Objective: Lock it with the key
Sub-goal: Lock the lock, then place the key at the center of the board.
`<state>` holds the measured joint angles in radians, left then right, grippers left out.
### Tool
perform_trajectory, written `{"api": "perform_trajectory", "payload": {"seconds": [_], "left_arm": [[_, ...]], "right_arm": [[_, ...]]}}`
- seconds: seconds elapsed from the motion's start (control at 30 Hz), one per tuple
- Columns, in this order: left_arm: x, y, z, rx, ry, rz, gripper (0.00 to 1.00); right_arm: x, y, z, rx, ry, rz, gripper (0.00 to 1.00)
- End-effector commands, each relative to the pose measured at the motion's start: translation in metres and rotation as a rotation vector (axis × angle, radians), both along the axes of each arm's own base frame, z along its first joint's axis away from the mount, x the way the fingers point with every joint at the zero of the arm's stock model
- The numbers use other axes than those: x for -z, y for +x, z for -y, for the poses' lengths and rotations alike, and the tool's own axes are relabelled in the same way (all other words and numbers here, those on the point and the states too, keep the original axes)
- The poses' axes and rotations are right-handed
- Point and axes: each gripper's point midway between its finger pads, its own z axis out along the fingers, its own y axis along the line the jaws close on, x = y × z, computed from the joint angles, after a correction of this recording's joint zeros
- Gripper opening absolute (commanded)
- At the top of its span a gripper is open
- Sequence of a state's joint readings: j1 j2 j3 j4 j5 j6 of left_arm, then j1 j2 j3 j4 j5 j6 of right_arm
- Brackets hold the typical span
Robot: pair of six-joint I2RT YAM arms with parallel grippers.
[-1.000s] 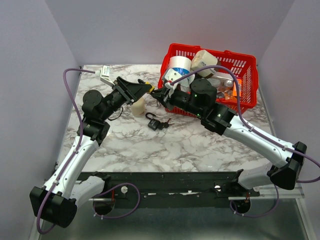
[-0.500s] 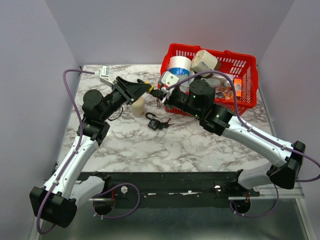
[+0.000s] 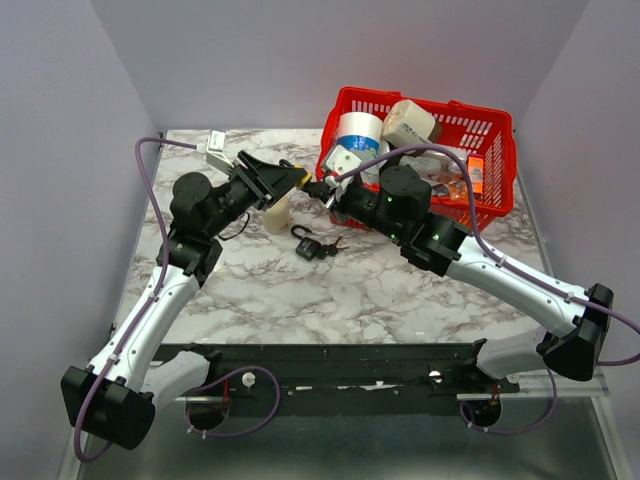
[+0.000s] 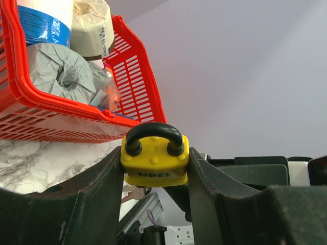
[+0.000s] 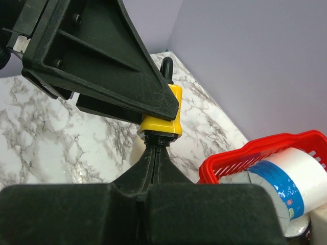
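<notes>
R gripper (image 5: 155, 147), jaws just pinched tight on key (image 5: 156, 136), now under yellow padlock (image 4: 155, 155) clamped in half-spread L gripper (image 4: 155, 166): turning prob. starting.

A padlock (image 4: 155, 158) is held raised in the left gripper (image 3: 297, 177), just left of the basket (image 4: 138, 81). From the basket's side a key (image 4: 134, 194) is held in it by the right gripper (image 3: 318, 188). Tape rolls (image 3: 358, 130) are piled in the basket. A second padlock (image 3: 307, 247) is laid on the table (image 3: 400, 290), left of and before the basket.
</notes>
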<state>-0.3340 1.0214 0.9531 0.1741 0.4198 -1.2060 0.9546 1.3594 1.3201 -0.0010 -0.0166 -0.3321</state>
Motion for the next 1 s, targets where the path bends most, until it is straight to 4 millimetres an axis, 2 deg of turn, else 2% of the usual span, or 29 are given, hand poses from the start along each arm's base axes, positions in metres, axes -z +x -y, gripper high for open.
{"api": "perform_trajectory", "payload": {"seconds": [0.0, 0.13, 0.33, 0.43, 0.5, 0.53, 0.57, 0.6, 0.67, 0.7, 0.77, 0.8, 0.9, 0.97], "left_arm": [[-0.051, 0.010, -0.026, -0.122, -0.094, 0.145, 0.00], [-0.054, 0.009, -0.029, -0.129, -0.098, 0.178, 0.00], [-0.054, 0.008, -0.030, -0.128, -0.089, 0.186, 0.00], [-0.049, 0.006, -0.032, -0.133, -0.069, 0.186, 0.00], [-0.046, 0.004, -0.034, -0.135, -0.053, 0.195, 0.00], [-0.044, 0.003, -0.035, -0.140, -0.042, 0.196, 0.00], [-0.039, 0.003, -0.036, -0.146, -0.020, 0.206, 0.00], [-0.040, 0.000, -0.037, -0.147, -0.007, 0.225, 0.00], [-0.035, -0.003, -0.039, -0.155, 0.029, 0.238, 0.00], [-0.034, -0.003, -0.040, -0.158, 0.041, 0.245, 0.00], [-0.026, -0.004, -0.041, -0.162, 0.069, 0.234, 0.00], [-0.025, -0.005, -0.042, -0.167, 0.079, 0.241, 0.00], [-0.020, -0.006, -0.043, -0.170, 0.099, 0.234, 0.00], [-0.015, -0.004, -0.044, -0.172, 0.107, 0.226, 0.00]], "right_arm": [[0.009, -0.034, -0.001, -0.102, 0.015, -0.192, 0.01], [0.006, -0.045, 0.002, -0.141, 0.062, -0.306, 0.01], [0.010, -0.042, 0.007, -0.126, 0.064, -0.328, 0.01], [0.008, -0.047, 0.015, -0.118, 0.066, -0.320, 0.01], [0.016, -0.049, 0.031, -0.074, 0.069, -0.329, 0.01], [0.022, -0.051, 0.037, -0.050, 0.075, -0.356, 0.01], [0.049, -0.053, 0.046, -0.017, 0.044, -0.389, 0.01], [0.046, -0.055, 0.060, 0.021, 0.062, -0.370, 0.01], [0.067, -0.060, 0.077, 0.079, 0.075, -0.424, 0.01], [0.086, -0.062, 0.094, 0.140, 0.067, -0.435, 0.01], [0.110, -0.063, 0.114, 0.223, 0.061, -0.478, 0.01], [0.137, -0.058, 0.133, 0.333, 0.038, -0.496, 0.01], [0.162, -0.057, 0.170, 0.506, 0.058, -0.530, 0.01], [0.184, -0.057, 0.187, 0.583, 0.056, -0.562, 0.01]]}}
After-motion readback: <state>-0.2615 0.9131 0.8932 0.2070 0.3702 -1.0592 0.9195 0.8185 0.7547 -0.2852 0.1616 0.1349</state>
